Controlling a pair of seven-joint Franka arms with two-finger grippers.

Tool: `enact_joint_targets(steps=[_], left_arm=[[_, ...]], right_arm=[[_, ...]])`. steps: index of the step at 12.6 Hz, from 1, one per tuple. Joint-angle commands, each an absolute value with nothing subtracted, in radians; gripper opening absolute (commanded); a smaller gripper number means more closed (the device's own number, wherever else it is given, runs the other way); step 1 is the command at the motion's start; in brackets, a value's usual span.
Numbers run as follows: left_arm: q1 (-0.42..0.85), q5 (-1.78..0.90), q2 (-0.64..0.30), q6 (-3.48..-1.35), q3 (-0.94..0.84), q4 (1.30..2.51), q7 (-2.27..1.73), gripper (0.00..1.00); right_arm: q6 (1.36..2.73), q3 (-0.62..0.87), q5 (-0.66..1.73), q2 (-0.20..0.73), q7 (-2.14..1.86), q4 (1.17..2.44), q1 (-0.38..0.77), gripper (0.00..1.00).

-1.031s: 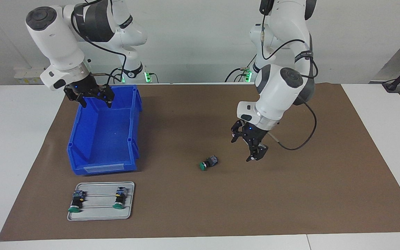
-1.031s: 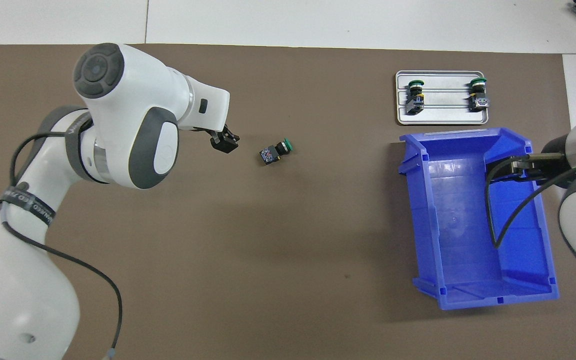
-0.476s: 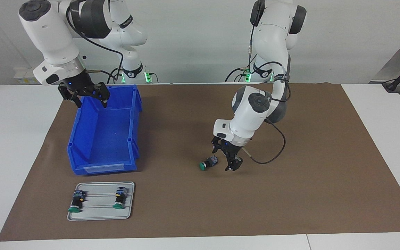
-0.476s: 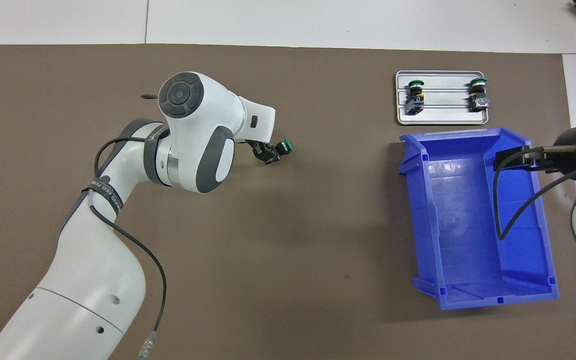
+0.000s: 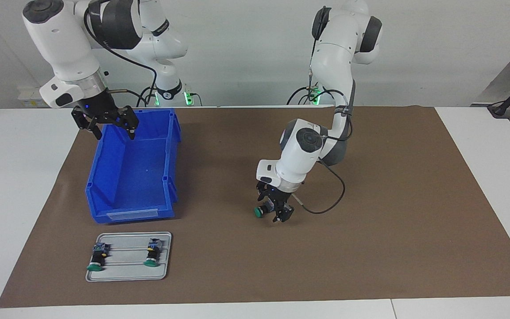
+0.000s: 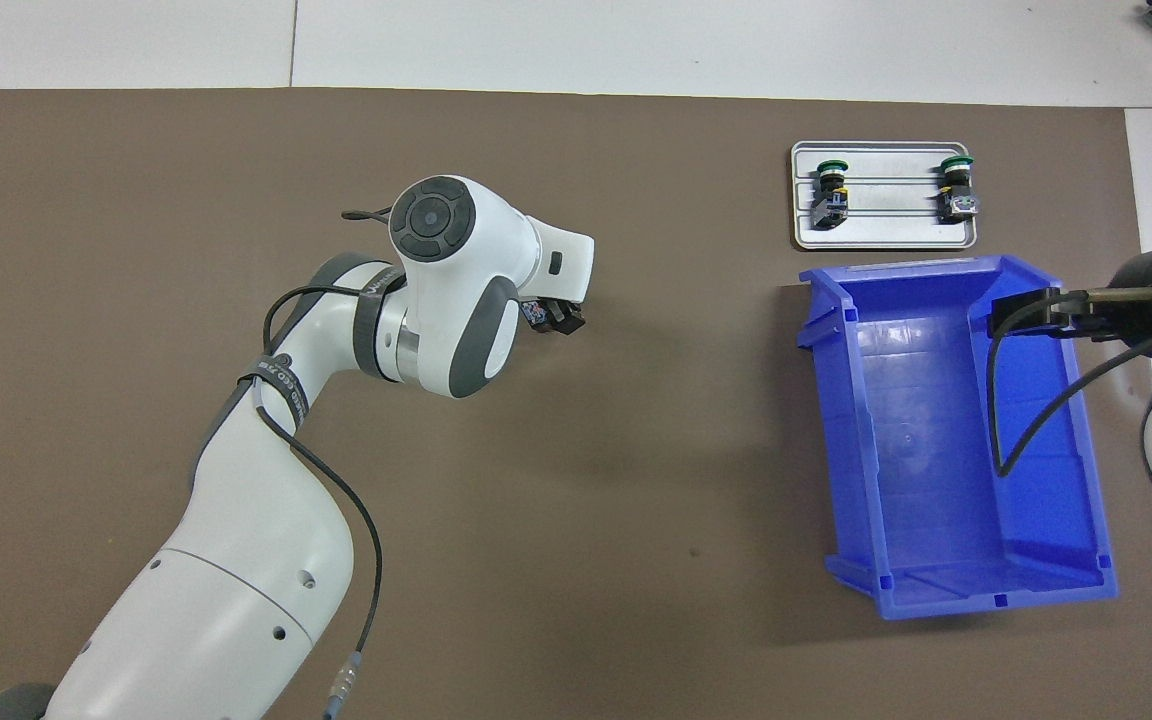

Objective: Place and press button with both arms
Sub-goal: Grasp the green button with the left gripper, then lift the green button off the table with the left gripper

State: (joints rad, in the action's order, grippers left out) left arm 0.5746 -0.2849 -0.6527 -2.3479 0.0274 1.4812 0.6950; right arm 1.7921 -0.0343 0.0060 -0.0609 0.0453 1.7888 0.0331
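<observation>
Closing in: left gripper (image 5: 275, 211) has dropped around the button (image 5: 259, 212) at frame centre, fingers spread, no grip yet.
Waiting: right gripper (image 5: 104, 126) open, empty, upper left.

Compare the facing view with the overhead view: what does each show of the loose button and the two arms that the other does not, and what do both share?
Only the facing view shows the loose button's green cap on the brown mat, with the left gripper down over its body, and both arms up to their bases.

Only the overhead view shows the button's terminal end peeking from under the left arm's wrist, the cap hidden.

Both show the right gripper over the blue bin's wall toward the right arm's end, and the grey tray carrying two more buttons.
</observation>
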Motion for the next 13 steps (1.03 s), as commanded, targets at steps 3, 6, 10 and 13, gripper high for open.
enact_joint_targets(steps=[3, 6, 10, 13], left_arm=[[0.592, -0.281, -0.663, -2.381, 0.048, 1.482, 0.683, 0.85], [0.598, -0.278, -0.664, -2.439, 0.046, 1.512, 0.681, 0.84], [0.603, -0.278, -0.661, -2.456, 0.046, 1.537, 0.68, 0.77], [0.607, -0.278, -0.657, -2.445, 0.048, 1.537, 0.673, 0.5]], right_arm=[[1.793, -0.028, 0.025, -0.067, 0.02, 1.795, 0.028, 0.99], [1.793, -0.028, 0.025, -0.067, 0.02, 1.795, 0.028, 0.99], [1.793, -0.029, 0.025, -0.067, 0.02, 1.795, 0.028, 0.99], [1.793, -0.029, 0.025, -0.067, 0.02, 1.795, 0.028, 0.99]])
